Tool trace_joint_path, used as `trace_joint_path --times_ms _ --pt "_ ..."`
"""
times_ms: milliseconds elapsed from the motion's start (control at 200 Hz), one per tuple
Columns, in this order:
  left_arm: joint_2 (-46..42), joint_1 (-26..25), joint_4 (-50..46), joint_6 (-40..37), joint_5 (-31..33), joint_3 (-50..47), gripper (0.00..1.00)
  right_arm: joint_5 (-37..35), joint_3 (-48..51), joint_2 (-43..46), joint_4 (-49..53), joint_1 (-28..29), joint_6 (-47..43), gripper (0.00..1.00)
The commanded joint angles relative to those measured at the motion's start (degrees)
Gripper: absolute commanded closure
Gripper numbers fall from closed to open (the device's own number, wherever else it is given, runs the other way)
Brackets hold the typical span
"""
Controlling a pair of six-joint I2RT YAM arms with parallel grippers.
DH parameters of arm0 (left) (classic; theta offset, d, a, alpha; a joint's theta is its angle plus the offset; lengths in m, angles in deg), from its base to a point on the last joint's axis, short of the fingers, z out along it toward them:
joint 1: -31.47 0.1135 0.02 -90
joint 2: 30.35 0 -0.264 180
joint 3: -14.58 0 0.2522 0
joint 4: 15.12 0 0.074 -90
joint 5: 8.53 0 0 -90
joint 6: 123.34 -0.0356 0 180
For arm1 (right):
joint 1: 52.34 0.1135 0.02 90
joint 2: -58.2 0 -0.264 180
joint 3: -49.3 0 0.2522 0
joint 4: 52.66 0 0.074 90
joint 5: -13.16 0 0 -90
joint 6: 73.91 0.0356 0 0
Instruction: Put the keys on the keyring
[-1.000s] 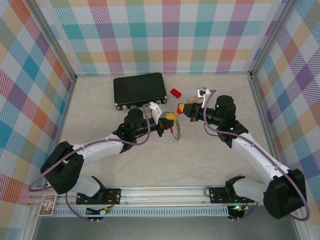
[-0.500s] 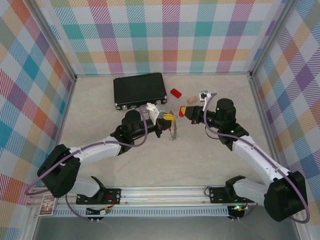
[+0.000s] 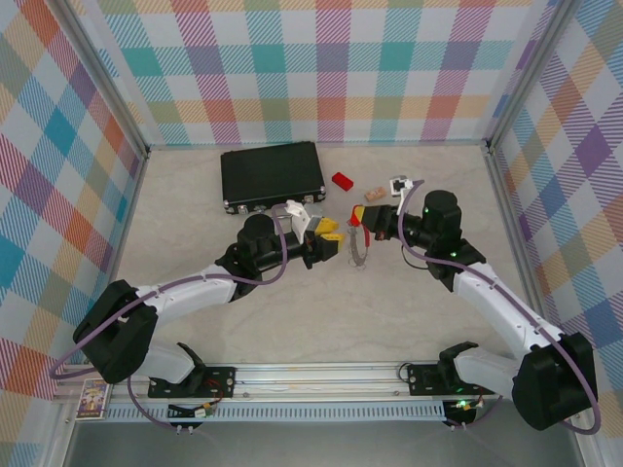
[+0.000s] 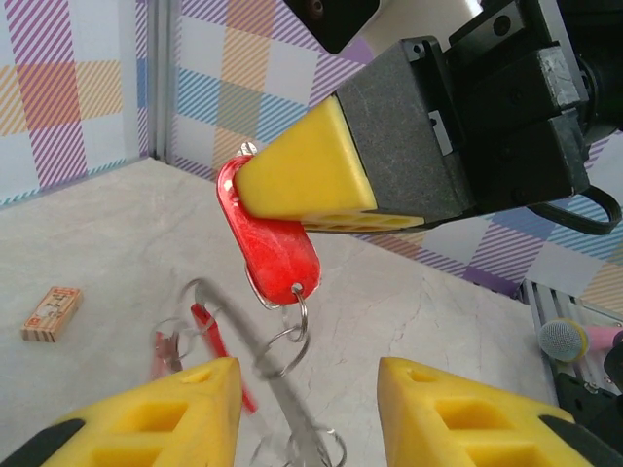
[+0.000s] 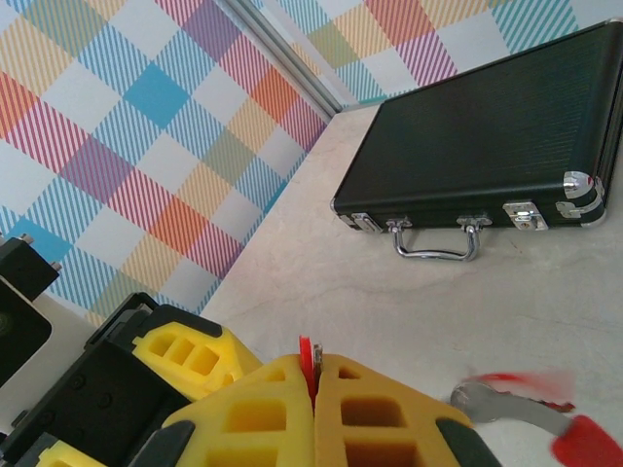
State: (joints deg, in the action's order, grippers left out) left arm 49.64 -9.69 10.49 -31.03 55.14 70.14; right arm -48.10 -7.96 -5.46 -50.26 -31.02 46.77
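Two arms meet above the table's (image 3: 292, 311) middle, nearer its far edge. The right gripper (image 3: 356, 220) pinches a key (image 4: 275, 248) by its red head, with the keyring (image 3: 360, 251) dangling beneath. The left gripper (image 3: 328, 236) stands spread apart just beside it.

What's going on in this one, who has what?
The right gripper is shut on a key by its red head, holding it above the table. The keyring appears to hang from that head by a small loop. The left gripper faces it with jaws apart just short of the keyring, not gripping. A black case and a red block lie behind.
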Motion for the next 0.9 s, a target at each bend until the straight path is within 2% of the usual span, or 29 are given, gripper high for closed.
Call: trace_joint_path --times_ms 0,55,110,240,325,365,465,490,540,895 --pt "-0.46 0.65 1.26 0.57 0.26 0.63 0.58 0.45 -2.02 -0.07 -0.50 -0.29 -1.16 1.00" --pt "-0.64 0.74 1.05 0.59 0.70 0.48 0.57 0.36 -2.03 -0.14 -0.46 -0.32 -1.30 1.00" --pt "-0.95 0.90 0.95 0.85 1.43 0.26 0.50 0.08 -2.16 -0.06 -0.29 -0.32 -1.36 1.00" --pt "-1.76 1.17 0.85 1.02 2.19 -0.24 0.47 -0.03 -2.13 -0.08 -0.09 -0.31 -1.32 1.00" --pt "-2.37 1.35 0.67 1.21 3.43 -0.62 0.38 -0.09 -2.11 -0.15 -0.12 -0.31 -1.41 1.00" --pt "-2.74 1.43 0.62 1.44 4.27 -0.82 0.29 -0.19 -2.09 -0.22 -0.11 -0.27 -1.48 1.00" --pt "-3.66 1.69 0.46 1.73 6.79 -1.28 0.16 -0.61 -1.90 -0.56 0.23 -0.30 -1.76 1.00" --pt "-4.01 1.79 0.24 1.74 7.34 -1.48 0.09 -0.61 -1.84 -0.67 0.12 -0.31 -1.76 1.00" --pt "-4.55 2.04 -0.23 1.74 8.54 -1.71 0.00 -0.71 -1.56 -1.17 -0.06 -0.23 -1.78 1.00" --pt "-11.18 3.31 -2.15 1.25 16.17 -5.75 0.00 -1.38 -2.75 -9.74 -3.06 1.34 -1.52 1.00"
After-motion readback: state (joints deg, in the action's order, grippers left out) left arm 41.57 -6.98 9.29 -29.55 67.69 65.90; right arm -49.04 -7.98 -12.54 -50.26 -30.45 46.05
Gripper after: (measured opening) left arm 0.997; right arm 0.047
